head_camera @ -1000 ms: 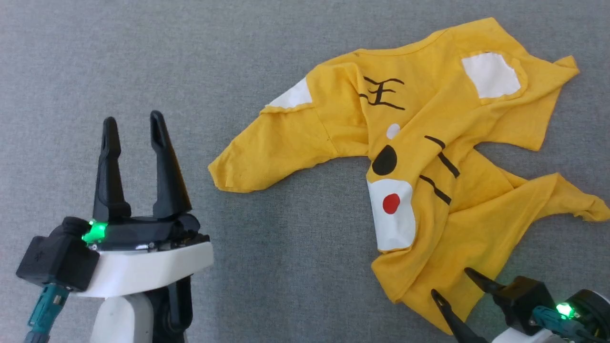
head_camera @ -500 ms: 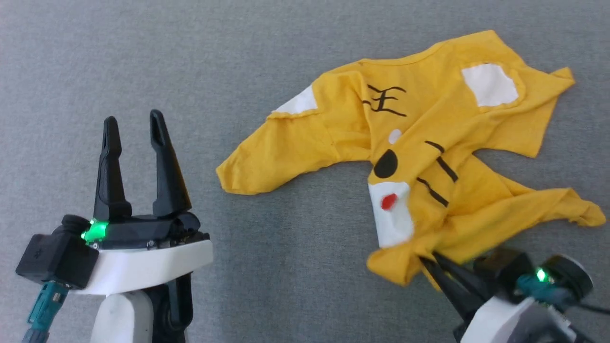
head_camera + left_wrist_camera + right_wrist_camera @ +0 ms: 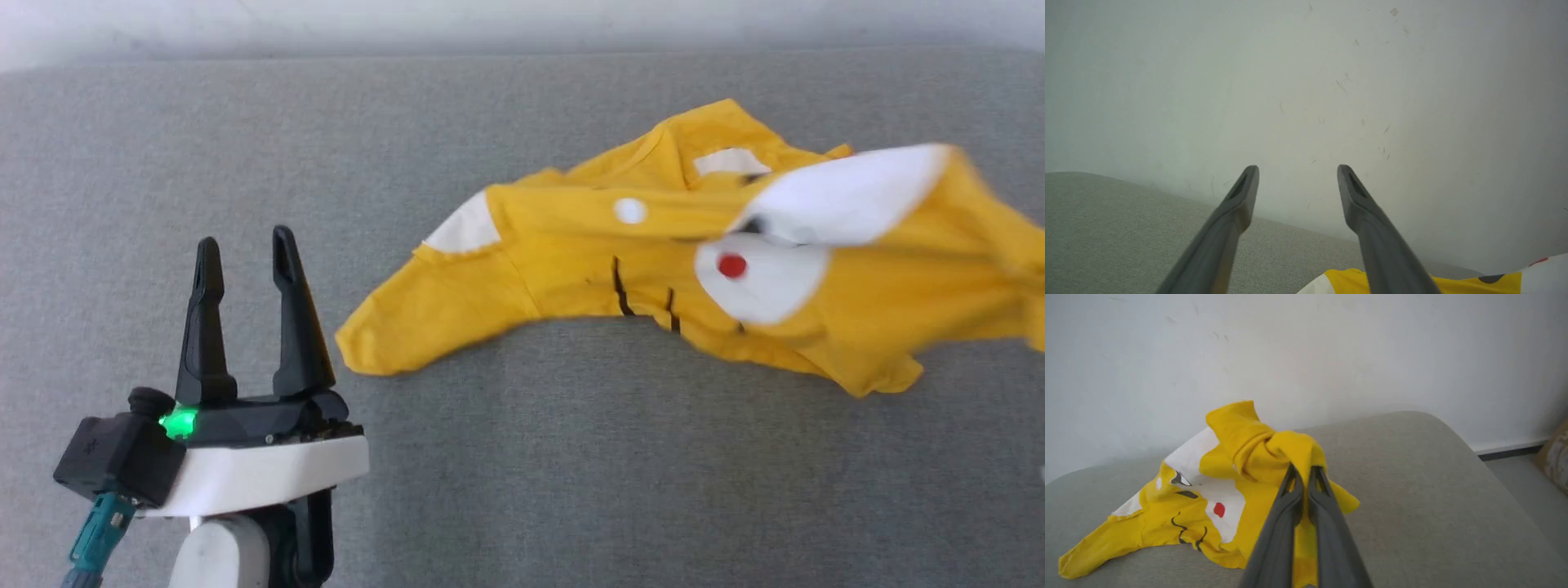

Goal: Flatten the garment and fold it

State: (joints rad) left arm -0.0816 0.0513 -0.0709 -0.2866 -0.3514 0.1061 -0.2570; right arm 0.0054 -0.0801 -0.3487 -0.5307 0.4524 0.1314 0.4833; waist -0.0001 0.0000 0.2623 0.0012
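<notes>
The right gripper (image 3: 1303, 469) is clenched on a bunched fold of the shirt (image 3: 1180, 514), its two fingers (image 3: 1276, 539) pressed together with yellow cloth wrapped over their tips. That bunch is held up off the grey surface (image 3: 1433, 498), and the rest of the shirt drapes down from it, with one sleeve flat on the surface. In the head view the shirt (image 3: 571, 253) lies across the right half of the surface (image 3: 522, 457). Its right part is raised and blurred, showing white print, a red dot and black stripes. A sleeve points towards the left gripper (image 3: 245, 237) but lies apart from it. The left gripper is released, its fingers spread and empty, at lower left over bare surface. In the left wrist view those fingers (image 3: 1224, 228) frame a pale wall (image 3: 1306, 81), with a strip of the shirt (image 3: 1474, 281) at the bottom right
</notes>
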